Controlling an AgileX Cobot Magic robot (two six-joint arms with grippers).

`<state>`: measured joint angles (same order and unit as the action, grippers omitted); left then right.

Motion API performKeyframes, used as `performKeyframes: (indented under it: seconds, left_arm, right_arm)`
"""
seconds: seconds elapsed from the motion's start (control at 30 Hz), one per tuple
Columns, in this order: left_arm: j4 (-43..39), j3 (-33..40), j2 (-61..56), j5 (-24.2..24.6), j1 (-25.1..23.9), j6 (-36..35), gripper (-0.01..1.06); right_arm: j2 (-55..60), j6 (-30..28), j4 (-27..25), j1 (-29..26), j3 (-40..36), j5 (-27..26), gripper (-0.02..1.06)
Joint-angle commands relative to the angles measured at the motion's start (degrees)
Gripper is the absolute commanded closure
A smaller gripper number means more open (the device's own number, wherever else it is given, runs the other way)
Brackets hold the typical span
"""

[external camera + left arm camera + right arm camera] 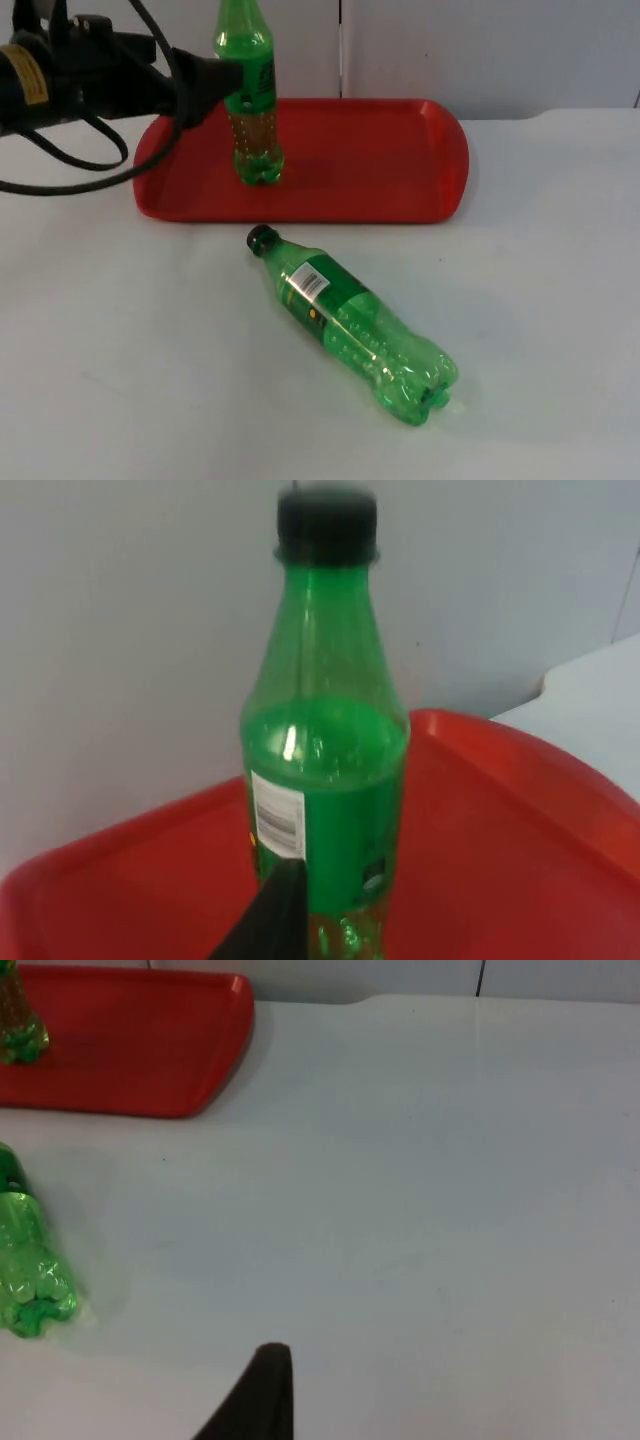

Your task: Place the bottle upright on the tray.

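Note:
A green bottle (252, 100) with a black cap stands upright on the left part of the red tray (380, 170). My left gripper (228, 85) is at its label, against the bottle's left side. The left wrist view looks straight at this bottle (325, 780), with the tray (500, 860) under it. A second green bottle (350, 320) lies on its side on the white table in front of the tray, its cap pointing toward the tray. The right wrist view takes in this lying bottle's base (25, 1260) and the tray's corner (120, 1050). My right gripper (262, 1400) waits over bare table, to the right of the lying bottle.
The grey partition wall (480, 50) rises just behind the tray. The right part of the tray (400, 150) carries nothing. White table top (540, 300) stretches to the right of the lying bottle.

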<state>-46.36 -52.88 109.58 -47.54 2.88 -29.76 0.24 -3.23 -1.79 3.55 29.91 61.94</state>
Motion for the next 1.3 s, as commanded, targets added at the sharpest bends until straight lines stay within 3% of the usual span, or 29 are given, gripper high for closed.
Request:
performKeyframes:
  seconds: [0.0, 0.37, 0.53, 0.57, 0.67, 0.7, 0.87, 1.03, 1.27]
  left_arm:
    - [-3.0, 0.7, -5.3, 3.6, -0.1, -4.4, 0.00]
    - [-15.8, 0.7, -22.7, 15.4, -0.1, -25.8, 0.00]
    - [-28.1, 0.7, -31.3, 20.9, -0.1, -40.3, 0.00]
    - [-28.1, 0.7, -31.3, 20.9, -0.1, -40.3, 0.00]
    - [-38.6, 0.7, -36.1, 21.8, -0.1, -52.0, 0.00]
    - [-38.6, 0.7, -36.1, 21.8, -0.1, -52.0, 0.00]
    - [-50.9, 1.5, -41.2, 20.8, -0.1, -65.9, 0.00]
    - [-53.6, 3.6, -44.6, 19.3, -0.1, -71.9, 0.00]
    - [-53.6, 6.5, -48.0, 18.0, -0.1, -72.0, 0.00]
  right_arm:
    - [-0.2, -0.3, 0.2, -0.3, -0.3, -0.1, -0.01]
    - [-0.2, -0.3, 0.2, -0.3, -0.3, -0.1, -0.01]
    - [-0.2, -0.3, 0.2, -0.3, -0.3, -0.1, -0.01]
    - [-0.2, -0.3, 0.2, -0.3, -0.3, -0.1, -0.01]
    - [-0.2, -0.3, 0.2, -0.3, -0.3, -0.1, -0.01]
    - [-0.2, -0.3, 0.2, -0.3, -0.3, -0.1, -0.01]
    - [-0.2, -0.3, 0.2, -0.3, -0.3, -0.1, -0.01]
    - [-0.2, -0.3, 0.2, -0.3, -0.3, -0.1, -0.01]
    - [-0.2, -0.3, 0.2, -0.3, -0.3, -0.1, -0.01]
